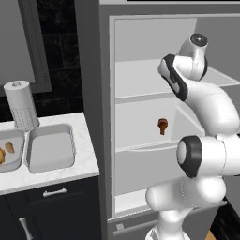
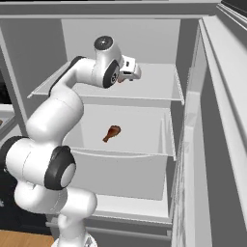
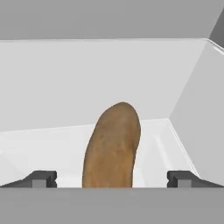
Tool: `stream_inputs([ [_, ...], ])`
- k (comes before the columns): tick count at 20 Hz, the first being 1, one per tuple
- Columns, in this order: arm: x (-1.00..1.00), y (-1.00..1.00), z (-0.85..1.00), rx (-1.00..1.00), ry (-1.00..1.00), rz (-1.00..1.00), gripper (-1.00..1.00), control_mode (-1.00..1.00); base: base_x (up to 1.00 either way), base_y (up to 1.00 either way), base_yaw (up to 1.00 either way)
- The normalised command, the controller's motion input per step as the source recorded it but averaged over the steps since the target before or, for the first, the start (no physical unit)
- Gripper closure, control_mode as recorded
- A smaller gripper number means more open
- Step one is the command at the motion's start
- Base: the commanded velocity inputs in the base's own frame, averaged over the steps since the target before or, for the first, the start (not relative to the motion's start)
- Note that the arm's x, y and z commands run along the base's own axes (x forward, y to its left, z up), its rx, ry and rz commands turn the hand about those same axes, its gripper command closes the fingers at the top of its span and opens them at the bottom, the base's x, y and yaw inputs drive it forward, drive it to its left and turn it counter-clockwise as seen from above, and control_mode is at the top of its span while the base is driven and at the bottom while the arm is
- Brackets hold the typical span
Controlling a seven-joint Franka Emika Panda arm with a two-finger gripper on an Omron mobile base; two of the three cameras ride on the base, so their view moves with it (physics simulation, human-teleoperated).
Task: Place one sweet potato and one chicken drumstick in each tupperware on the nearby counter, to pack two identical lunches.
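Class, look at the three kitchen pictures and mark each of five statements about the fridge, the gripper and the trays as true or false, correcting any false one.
1. The gripper is open, its fingertips either side of a sweet potato. True.
2. A chicken drumstick lies on the fridge shelf below the one the hand reaches into. True.
3. Both tupperware trays on the counter are empty. False: the left tupperware holds brownish food; the right tupperware is empty.
4. The fridge door is closed. False: it stands open, shelves exposed.
5. The gripper holds the drumstick. False: it holds nothing.
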Motion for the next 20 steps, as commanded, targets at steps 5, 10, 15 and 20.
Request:
stream_inputs([
  [5,0.42,-0.06,-0.33,0.0,0.0,0.0,-1.0,-1.0,0.0,0.0,0.0],
  [10,0.2,0.0,-0.46,0.0,0.0,0.0,1.0,-1.0,0.0,0.0,0.0],
  [15,0.0,0.0,-0.48,0.0,-0.01,0.0,1.0,-1.0,0.0,0.0,0.0],
  [20,-0.7,0.04,-0.29,0.0,-0.05,0.0,1.0,-1.0,0.0,0.0,0.0],
])
